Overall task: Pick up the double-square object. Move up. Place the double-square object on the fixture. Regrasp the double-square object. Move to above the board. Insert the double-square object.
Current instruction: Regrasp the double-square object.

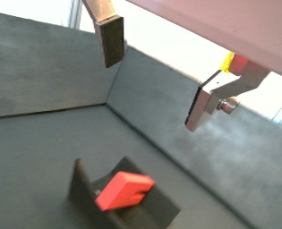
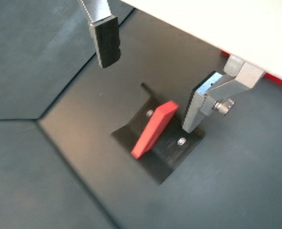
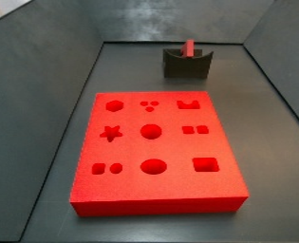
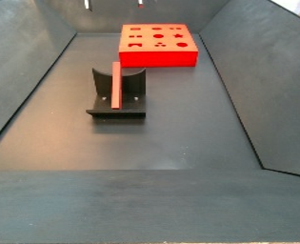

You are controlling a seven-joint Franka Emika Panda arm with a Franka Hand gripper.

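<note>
The double-square object (image 1: pixel 123 190) is a thin red-pink block. It stands on edge in the dark fixture (image 1: pixel 81 182), leaning against its upright, and shows in both wrist views (image 2: pixel 155 128) and both side views (image 3: pixel 190 48) (image 4: pixel 119 86). My gripper (image 1: pixel 154 94) (image 2: pixel 150 96) is open and empty, well above the fixture (image 2: pixel 167 159), with the block below the gap near one finger (image 2: pixel 198 112). The red board (image 3: pixel 158 152) (image 4: pixel 159 45) lies flat apart from the fixture (image 3: pixel 187 65) (image 4: pixel 116 110). I cannot make out the gripper in the side views.
Grey sloping walls (image 4: pixel 25 86) enclose the dark floor on all sides. The fixture stands near one end wall (image 3: pixel 164 24), and the board takes up the middle of the floor in a side view.
</note>
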